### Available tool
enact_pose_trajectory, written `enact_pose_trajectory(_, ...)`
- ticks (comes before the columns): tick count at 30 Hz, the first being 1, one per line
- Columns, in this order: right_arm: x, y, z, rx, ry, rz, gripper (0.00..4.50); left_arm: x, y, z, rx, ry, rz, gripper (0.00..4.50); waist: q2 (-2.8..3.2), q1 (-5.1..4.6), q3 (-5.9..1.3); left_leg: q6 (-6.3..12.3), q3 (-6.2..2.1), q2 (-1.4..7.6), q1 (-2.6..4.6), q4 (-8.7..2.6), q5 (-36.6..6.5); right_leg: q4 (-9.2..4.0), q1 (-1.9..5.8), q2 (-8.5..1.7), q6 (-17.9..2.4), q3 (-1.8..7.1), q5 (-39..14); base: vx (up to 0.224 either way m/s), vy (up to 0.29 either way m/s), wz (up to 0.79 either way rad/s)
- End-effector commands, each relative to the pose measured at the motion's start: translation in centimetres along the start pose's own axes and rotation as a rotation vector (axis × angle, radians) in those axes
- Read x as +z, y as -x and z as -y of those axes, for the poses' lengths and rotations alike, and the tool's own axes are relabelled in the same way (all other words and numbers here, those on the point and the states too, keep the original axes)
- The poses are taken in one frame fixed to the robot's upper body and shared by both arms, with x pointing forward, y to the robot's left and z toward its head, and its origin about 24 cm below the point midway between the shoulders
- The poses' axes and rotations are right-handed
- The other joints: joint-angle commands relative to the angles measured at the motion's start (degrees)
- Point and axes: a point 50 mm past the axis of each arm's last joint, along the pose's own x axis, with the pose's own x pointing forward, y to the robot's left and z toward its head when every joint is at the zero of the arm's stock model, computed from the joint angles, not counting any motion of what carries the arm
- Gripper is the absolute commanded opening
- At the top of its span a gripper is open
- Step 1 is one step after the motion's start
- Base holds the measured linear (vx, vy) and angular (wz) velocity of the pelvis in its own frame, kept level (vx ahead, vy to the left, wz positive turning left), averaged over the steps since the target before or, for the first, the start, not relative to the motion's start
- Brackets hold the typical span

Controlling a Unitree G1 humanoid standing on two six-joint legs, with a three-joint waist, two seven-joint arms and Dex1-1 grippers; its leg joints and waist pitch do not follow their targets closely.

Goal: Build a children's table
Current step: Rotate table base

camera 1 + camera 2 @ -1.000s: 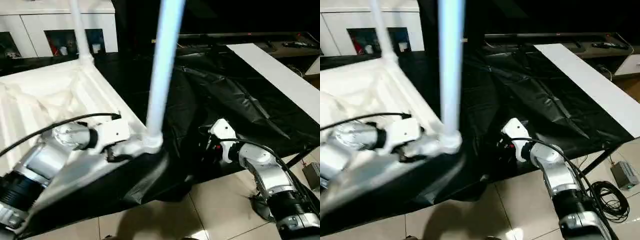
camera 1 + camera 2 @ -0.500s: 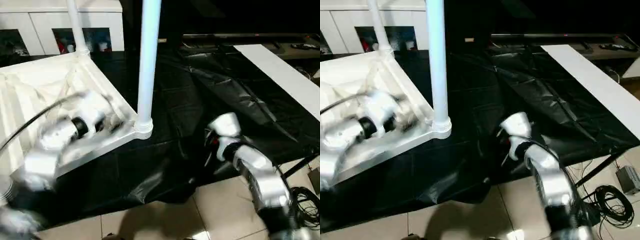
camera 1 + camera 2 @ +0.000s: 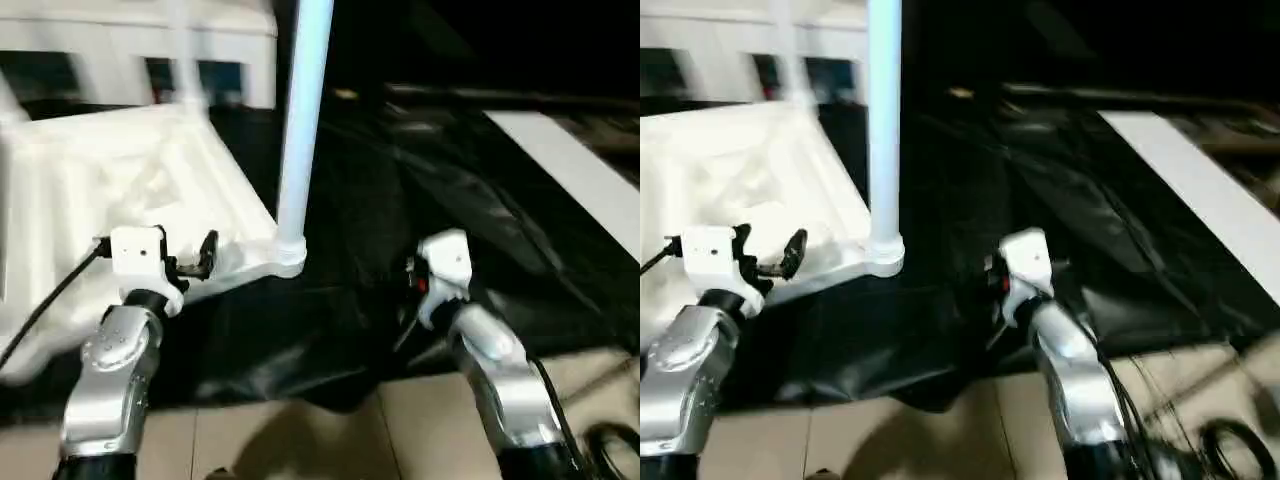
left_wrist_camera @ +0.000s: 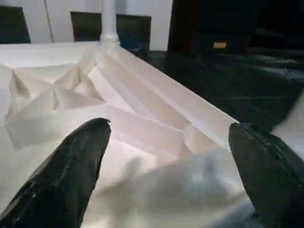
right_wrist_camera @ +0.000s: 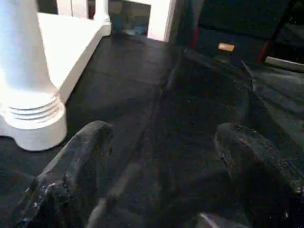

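Plastic top point(image 3: 120, 190) looks light, stiff and slick; we would grip the ribbed rim just ahead of our open, empty left hand point(image 4: 166, 156).

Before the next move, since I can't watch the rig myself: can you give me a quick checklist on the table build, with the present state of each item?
1. Left gripper open and empty: ok.
2. Right gripper open and empty: ok.
3. Near leg upright in its corner socket: ok.
4. Far leg standing in its corner: ok.
5. Table top lying ribbed side up on the black sheet: ok.
6. Remaining two legs fitted: cannot tell.
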Motion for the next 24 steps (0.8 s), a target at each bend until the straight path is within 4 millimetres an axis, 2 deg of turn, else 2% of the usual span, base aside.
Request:
enact_pose_trajectory(1, -0.4, 0.1, -0.1, 0.041, -0.032, -0.017, 3.87, 0.2, -0.3, 0.2, -0.029, -0.014, -0.013, 4.44, 0.00, 1.84, -2.76, 2.32, 0.60, -0.99, -0.41, -6.32, -7.6, -10.37, 4.23, -9.13, 6.2, 10.86, -18.5, 0.043, -0.192, 0.11)
enact_pose_trajectory(2, -0.3, 0.2, -0.2, 0.060, -0.037, -0.014, 3.87, 0.2, -0.3, 0.3, -0.034, -0.014, -0.013, 4.44, 1.27, 2.30, -3.39, 4.18, 0.20, 1.09, 2.63, -9.59, -4.0, -10.54, 3.50, -7.61, 11.2, 10.58, -8.7, -0.001, -0.202, 0.49)
enact_pose_trajectory(3, -0.5, 0.2, -0.4, 0.080, -0.042, -0.027, 3.87, 0.1, -0.3, 0.3, -0.035, -0.023, -0.020, 4.44, 1.61, 1.48, -3.86, 5.91, -1.53, 4.09, 3.22, -11.80, -2.0, -8.70, 3.57, -5.17, 14.4, 7.53, -1.2, 0.016, -0.164, 0.29)
enact_pose_trajectory(4, -0.7, 0.1, -0.7, 0.099, -0.029, -0.040, 3.87, 0.0, -0.4, 0.3, -0.033, -0.030, -0.019, 4.44, 2.05, 1.38, -3.91, 6.97, -2.53, 6.69, 4.28, -12.90, -3.1, -7.93, 3.07, -6.07, 15.1, 6.55, -0.4, 0.016, -0.164, 0.29)
enact_pose_trajectory(5, -1.0, 0.0, -1.0, 0.125, -0.038, -0.058, 3.87, 0.0, -0.4, 0.3, -0.033, -0.042, -0.024, 4.44, 2.70, 0.68, -3.55, 9.59, -4.82, 12.40, 7.45, -15.20, -7.2, -5.74, 0.72, -8.61, 11.1, 5.78, -4.3, 0.038, -0.126, 0.11)
enact_pose_trajectory(6, -1.2, -0.1, -1.4, 0.153, -0.036, -0.070, 3.87, -0.1, -0.5, 0.4, -0.039, -0.058, -0.025, 4.44, 1.17, 0.96, -2.49, 10.18, -6.37, 10.52, 3.74, -15.98, -15.6, -5.15, 3.36, -12.69, 4.7, 7.39, -9.7, 0.011, -0.136, 0.25)
enact_pose_trajectory(7, -1.2, -0.1, -1.4, 0.154, -0.036, -0.070, 3.87, -0.1, -0.5, 0.5, -0.040, -0.059, -0.024, 4.44, 0.13, 2.84, -2.28, 5.41, -0.36, 0.84, 1.00, -6.74, -12.3, -12.10, 6.82, -14.00, 10.7, 7.55, -34.3, 0.011, -0.136, 0.25)
enact_pose_trajectory(8, -1.3, -0.2, -1.7, 0.166, -0.024, -0.068, 3.87, -0.2, -0.4, 0.6, -0.047, -0.059, -0.031, 4.44, 0.81, 3.56, -1.64, 3.94, 0.65, -0.13, 1.59, -3.63, -8.0, -14.15, 5.15, -14.37, 12.9, 7.54, -43.4, 0.012, -0.126, 0.50)
enact_pose_trajectory(9, -1.2, -0.4, -2.0, 0.173, -0.025, -0.060, 3.87, -0.3, -0.4, 0.6, -0.044, -0.068, -0.031, 4.44, 0.41, 3.04, -1.54, 2.91, 1.03, -0.27, -0.02, -2.01, -6.4, -13.99, 5.96, -13.87, 14.4, 6.69, -46.1, 0.068, -0.079, 0.52)
enact_pose_trajectory(10, -1.2, -0.5, -2.1, 0.174, -0.028, -0.055, 3.87, -0.3, -0.3, 0.6, -0.046, -0.071, -0.034, 4.44, 0.84, 3.83, -1.34, 2.42, 1.08, -0.60, -1.48, -1.80, -5.2, -13.59, 7.34, -12.97, 18.3, 4.44, -40.4, 0.068, -0.079, 0.52)
enact_pose_trajectory(11, -1.1, -0.5, -2.2, 0.174, -0.027, -0.052, 3.87, -0.3, -0.3, 0.6, -0.049, -0.071, -0.036, 4.44, 1.02, 3.82, -1.42, 2.94, 2.18, -1.52, 1.06, -5.18, -6.6, -13.88, 7.26, -8.06, 17.4, 7.52, -37.3, 0.097, -0.040, 0.35)
enact_pose_trajectory(12, -1.1, -0.5, -2.3, 0.179, -0.032, -0.046, 3.87, -0.4, -0.3, 0.6, -0.055, -0.072, -0.044, 4.44, 2.00, 4.76, -2.09, 3.56, 1.75, 0.43, 3.01, -9.32, -5.4, -13.83, 8.24, -6.77, 15.5, 6.16, -29.8, 0.127, 0.003, 0.27)
enact_pose_trajectory(13, -1.1, -0.5, -2.3, 0.181, -0.028, -0.045, 3.87, -0.4, -0.3, 0.5, -0.058, -0.069, -0.046, 4.44, 2.93, 4.88, -2.26, 3.63, 1.16, 2.72, 5.14, -11.76, -6.2, -13.69, 7.61, -6.26, 15.1, 4.47, -26.2, 0.127, 0.003, 0.27)
enact_pose_trajectory(14, -1.1, -0.5, -2.3, 0.182, -0.027, -0.045, 3.87, -0.4, -0.2, 0.5, -0.060, -0.067, -0.048, 4.44, 4.01, 2.03, -2.66, 8.05, -7.70, 14.26, 10.46, -18.30, -11.2, -4.35, 3.64, -4.77, 12.9, 0.76, -15.4, 0.155, 0.026, 0.06)
enact_pose_trajectory(15, -1.1, -0.5, -2.3, 0.183, -0.026, -0.046, 3.87, -0.4, -0.2, 0.5, -0.061, -0.065, -0.049, 4.44, 4.43, 1.60, -3.61, 11.12, -9.95, 17.18, 14.94, -18.56, -14.1, 1.52, -1.02, -5.06, 9.2, 0.83, -12.7, 0.203, 0.010, -0.04)
enact_pose_trajectory(16, -1.2, -0.4, -2.2, 0.179, -0.029, -0.052, 3.87, -0.5, -0.2, 0.4, -0.061, -0.079, -0.051, 4.44, 3.93, 0.13, -4.16, 14.35, -8.07, 13.09, 16.56, -15.51, -6.4, 5.29, -6.50, -4.88, 5.6, 1.67, -5.9, 0.203, 0.010, -0.04)
enact_pose_trajectory(17, -1.2, -0.4, -2.2, 0.177, -0.029, -0.053, 3.87, -0.5, -0.2, 0.4, -0.063, -0.079, -0.051, 4.44, 3.96, -0.23, -3.97, 16.22, -6.99, 10.81, 15.26, -15.07, -1.1, 6.10, -7.54, -4.62, 6.2, 1.79, -3.1, 0.201, -0.002, 0.06)
enact_pose_trajectory(18, -1.3, -0.4, -2.1, 0.173, -0.026, -0.053, 3.87, -0.5, -0.2, 0.4, -0.070, -0.078, -0.051, 4.44, 3.38, -0.59, -3.73, 19.21, -3.09, 7.18, 12.66, -15.59, 5.8, 6.03, -8.04, -3.39, 7.2, 1.26, 2.4, 0.165, -0.017, 0.03)
enact_pose_trajectory(19, -1.3, -0.2, -1.8, 0.142, -0.021, -0.054, 3.87, -0.4, -0.2, 0.5, -0.086, -0.073, -0.044, 4.44, 1.85, -2.43, -4.46, 20.13, -0.20, 1.37, 11.74, -13.69, 14.2, -0.96, -7.39, -3.90, 4.2, 2.39, 12.9, 0.165, -0.017, 0.03)
enact_pose_trajectory(20, -1.4, -0.2, -1.6, 0.119, -0.019, -0.054, 3.87, -0.4, -0.2, 0.5, -0.103, -0.069, -0.042, 4.44, -1.52, -2.43, -5.21, 15.22, 2.99, -4.23, 7.92, -10.82, 11.9, -4.88, -1.18, -5.61, 1.5, 6.18, 17.7, 0.166, -0.046, 0.02)
enact_pose_trajectory(21, -1.4, -0.2, -1.5, 0.108, -0.018, -0.053, 3.87, -0.4, -0.1, 0.5, -0.113, -0.067, -0.042, 4.44, -1.52, -2.43, -5.21, 15.22, 2.99, -4.23, 7.92, -10.82, 11.9, -4.88, -1.18, -5.61, 1.5, 6.18, 17.7, 0.164, -0.034, 0.15)
enact_pose_trajectory(22, -1.3, 0.0, -1.2, 0.068, -0.034, -0.049, 3.87, -0.4, 0.0, 0.6, -0.158, -0.059, -0.050, 4.44, -1.89, 0.12, -5.55, 6.45, -0.47, -2.09, 0.88, -2.39, 0.8, -7.92, 5.98, -16.75, -18.1, 16.18, 17.2, 0.164, -0.034, 0.15)
enact_pose_trajectory(23, -1.3, 0.0, -1.1, 0.063, -0.036, -0.048, 3.87, -0.4, 0.0, 0.6, -0.163, -0.058, -0.051, 4.44, -2.11, 0.69, -6.16, 2.73, -1.42, -0.79, -0.56, -2.02, 3.1, -5.97, 6.96, -16.27, -22.4, 16.14, 31.2, 0.171, -0.017, 0.19)
enact_pose_trajectory(24, -1.3, 0.2, -1.0, 0.052, -0.050, -0.043, 3.87, -0.4, 0.1, 0.7, -0.200, -0.047, -0.055, 4.44, -2.04, 0.05, -5.69, -1.37, -2.25, 0.01, -1.94, -4.60, 8.7, -2.62, 6.44, -12.95, -22.4, 13.79, 64.7, 0.052, -0.027, 0.06)
